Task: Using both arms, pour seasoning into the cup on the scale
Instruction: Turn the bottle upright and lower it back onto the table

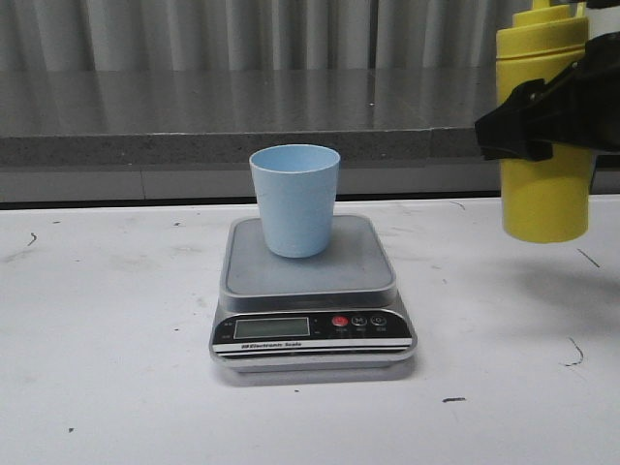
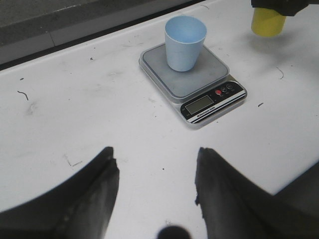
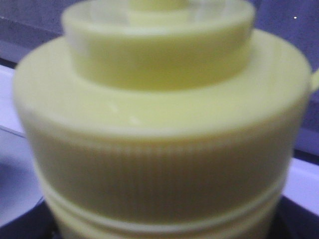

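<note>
The pale blue cup (image 1: 295,199) stands upright on the steel platform of the silver-grey scale (image 1: 310,334), mid-table; both also show in the left wrist view as cup (image 2: 185,42) and scale (image 2: 209,102). The yellow seasoning bottle (image 1: 544,194) hangs upright above the table at the far right, clear of the surface, with my right gripper (image 1: 542,121) shut around its body. Its ribbed lid (image 3: 159,124) fills the right wrist view. My left gripper (image 2: 155,172) is open over bare table, well short of the scale, with nothing between its fingers.
A grey ledge (image 1: 194,145) and a curtain run along the back of the white table (image 1: 116,368). The table carries small dark scuff marks. The bottle's base (image 2: 267,22) appears beyond the scale in the left wrist view.
</note>
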`<state>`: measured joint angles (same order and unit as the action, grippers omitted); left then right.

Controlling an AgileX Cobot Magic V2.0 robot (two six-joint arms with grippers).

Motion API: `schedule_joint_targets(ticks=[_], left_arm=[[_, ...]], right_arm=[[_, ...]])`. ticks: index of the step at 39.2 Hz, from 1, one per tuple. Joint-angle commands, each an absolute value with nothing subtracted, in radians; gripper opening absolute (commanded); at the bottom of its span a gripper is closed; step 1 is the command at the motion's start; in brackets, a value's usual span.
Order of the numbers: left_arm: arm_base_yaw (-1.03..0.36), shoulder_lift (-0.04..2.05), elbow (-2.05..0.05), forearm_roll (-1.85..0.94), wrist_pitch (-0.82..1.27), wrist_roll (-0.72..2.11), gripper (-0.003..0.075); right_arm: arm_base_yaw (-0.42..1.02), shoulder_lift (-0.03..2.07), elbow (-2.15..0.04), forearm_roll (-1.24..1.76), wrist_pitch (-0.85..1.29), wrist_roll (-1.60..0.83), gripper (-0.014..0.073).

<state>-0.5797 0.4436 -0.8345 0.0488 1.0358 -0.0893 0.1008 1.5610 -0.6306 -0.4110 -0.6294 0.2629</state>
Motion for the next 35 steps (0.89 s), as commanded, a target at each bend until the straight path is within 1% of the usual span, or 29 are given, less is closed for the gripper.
schedule_joint_targets(ticks=[1,7,14,29,32,35], left_arm=[[-0.580,0.452,-0.860,0.044,0.968,-0.097,0.0356],[-0.580,0.452,-0.860,0.044,0.968,-0.097,0.0356],[-0.580,0.452,-0.860,0.044,0.968,-0.097,0.0357],[-0.580,0.452,-0.860,0.044,0.968,-0.097,0.0356],[-0.580,0.452,-0.860,0.044,0.968,-0.097,0.0357],[-0.580,0.452,-0.860,0.044,0.968,-0.097,0.0356]], right_arm=[[0.092,1.579,-0.655,-0.303,-0.843,0.218,0.0308],[0.092,1.662,-0.655,-0.242,-0.979,0.177,0.0308],[0.095,1.747,-0.655,-0.236,-1.121,0.171,0.0308],[0.095,1.850,-0.656,-0.236,-1.177,0.149,0.0314],[0.095,1.863,-0.656,-0.236,-1.182,0.149,0.0357],[0.095,1.868,-0.656,-0.236,-1.167,0.149,0.0449]])
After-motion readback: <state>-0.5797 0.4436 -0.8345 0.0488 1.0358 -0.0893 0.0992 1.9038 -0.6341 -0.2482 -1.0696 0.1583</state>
